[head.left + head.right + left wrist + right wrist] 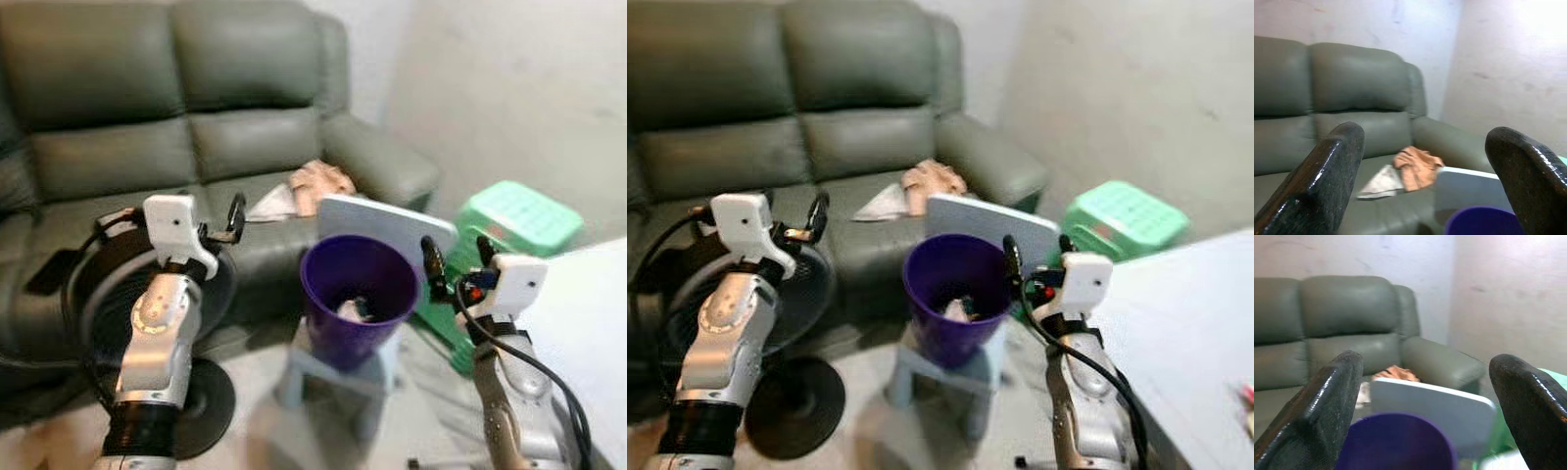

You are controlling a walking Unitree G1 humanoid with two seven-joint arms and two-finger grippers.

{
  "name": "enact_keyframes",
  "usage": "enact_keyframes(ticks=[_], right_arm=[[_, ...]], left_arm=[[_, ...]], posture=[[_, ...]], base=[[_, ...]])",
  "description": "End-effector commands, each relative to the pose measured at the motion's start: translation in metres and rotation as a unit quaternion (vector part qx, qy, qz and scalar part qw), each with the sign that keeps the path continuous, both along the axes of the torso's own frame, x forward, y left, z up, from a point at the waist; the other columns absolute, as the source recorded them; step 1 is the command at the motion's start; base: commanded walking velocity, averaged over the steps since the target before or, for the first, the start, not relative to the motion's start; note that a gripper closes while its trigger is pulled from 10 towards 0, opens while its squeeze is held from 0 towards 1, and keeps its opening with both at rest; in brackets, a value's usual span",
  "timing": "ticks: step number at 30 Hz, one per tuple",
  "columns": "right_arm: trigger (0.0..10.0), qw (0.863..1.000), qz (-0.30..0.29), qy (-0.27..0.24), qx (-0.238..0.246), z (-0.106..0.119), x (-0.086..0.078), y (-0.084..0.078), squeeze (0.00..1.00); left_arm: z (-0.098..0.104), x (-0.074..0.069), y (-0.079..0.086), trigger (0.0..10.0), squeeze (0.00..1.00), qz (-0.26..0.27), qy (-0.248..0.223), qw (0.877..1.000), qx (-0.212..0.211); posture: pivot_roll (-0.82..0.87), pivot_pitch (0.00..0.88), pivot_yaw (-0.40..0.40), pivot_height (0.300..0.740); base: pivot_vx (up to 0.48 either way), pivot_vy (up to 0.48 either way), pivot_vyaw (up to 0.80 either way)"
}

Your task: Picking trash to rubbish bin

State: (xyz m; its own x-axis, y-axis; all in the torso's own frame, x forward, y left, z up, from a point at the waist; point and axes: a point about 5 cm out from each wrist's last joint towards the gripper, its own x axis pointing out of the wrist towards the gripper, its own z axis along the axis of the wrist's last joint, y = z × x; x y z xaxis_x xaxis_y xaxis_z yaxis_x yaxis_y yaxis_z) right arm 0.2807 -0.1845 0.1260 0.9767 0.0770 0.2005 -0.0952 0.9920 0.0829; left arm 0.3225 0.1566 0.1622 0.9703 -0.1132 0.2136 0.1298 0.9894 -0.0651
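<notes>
Small pale stool [338,367] is standing on light floor [265,441], carrying purple bin [358,294]. Fan base [201,397] is resting on floor at left. Green stool [514,217] is sitting on floor, far right. Grey sofa [147,166] behind is carrying an orange cloth [318,183] and pale paper [269,204] on its seat.

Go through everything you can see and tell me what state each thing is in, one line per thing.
Purple bin: upright on a small stool, some trash inside.
Left hand: open, empty, raised before the sofa.
Right hand: open, empty, beside the bin.
Orange cloth: crumpled on the sofa seat.
Fan: standing on the floor.
Green stool: upright.
</notes>
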Motion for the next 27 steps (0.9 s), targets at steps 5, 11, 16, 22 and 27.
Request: enact_keyframes(ticks=[5, 11, 16, 22, 27], right_arm=[[10.0, 1.0, -0.007, 0.003, -0.008, 0.004, -0.002, -0.006, 0.0], [10.0, 1.0, -0.008, 0.009, -0.014, 0.003, -0.004, -0.007, 0.0], [10.0, 1.0, -0.009, 0.011, -0.018, 0.004, -0.004, -0.008, 0.0], [10.0, 1.0, -0.009, 0.017, -0.022, 0.003, -0.004, -0.008, 0.0], [10.0, 0.999, -0.007, 0.021, -0.024, 0.002, -0.004, -0.006, 0.0]], left_arm=[[0.001, -0.002, -0.011, 10.0, 0.0, -0.015, 0.0, 1.0, 0.001], [-0.002, -0.004, -0.018, 10.0, 0.0, -0.026, 0.008, 1.0, -0.009], [-0.003, -0.006, -0.026, 10.0, 0.0, -0.039, 0.008, 0.999, -0.004], [-0.006, -0.009, -0.031, 10.0, 0.0, -0.045, 0.013, 0.999, -0.003], [-0.004, -0.01, -0.03, 10.0, 0.0, -0.045, 0.007, 0.999, -0.02]], posture=[[0.0, 0.01, -0.057, 0.74], [-0.01, 0.01, -0.06, 0.74], [-0.01, 0.012, -0.064, 0.74], [-0.01, 0.016, -0.065, 0.74], [-0.01, 0.02, -0.064, 0.74]], base=[[0.0, 0.0, -0.79], [0.0, 0.0, -0.8], [0.0, 0.0, -0.79], [0.0, 0.0, -0.79], [0.0, 0.0, -0.79]])
